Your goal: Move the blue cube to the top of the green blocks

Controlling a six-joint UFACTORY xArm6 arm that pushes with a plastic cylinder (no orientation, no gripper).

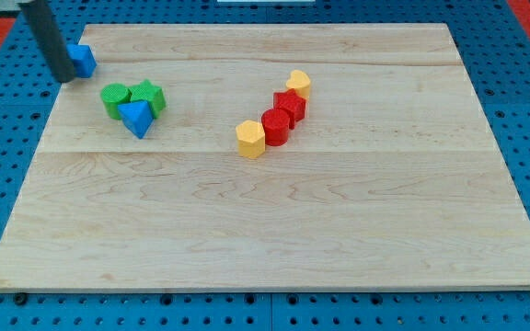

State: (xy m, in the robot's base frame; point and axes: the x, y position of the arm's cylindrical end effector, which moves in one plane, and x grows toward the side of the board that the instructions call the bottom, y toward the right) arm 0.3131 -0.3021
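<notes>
My tip [64, 77] is sitting at the view's top-left corner of the board [274, 230], touching or nearly touching the blue cube [83, 60] on its left face; contact is hard to confirm. No claw is fitted, only a bare rod holding nothing. Right and below the tip, the green blocks [132, 97] are sitting against a blue triangular block [137, 118]. The cube is looking light, rigid and free-sliding; pushing a flat face centrally should be avoiding spin. No containers present.

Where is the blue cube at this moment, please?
The blue cube is near the board's top-left corner in the camera view, touching the right side of my tip, up and left of the two green blocks.
</notes>
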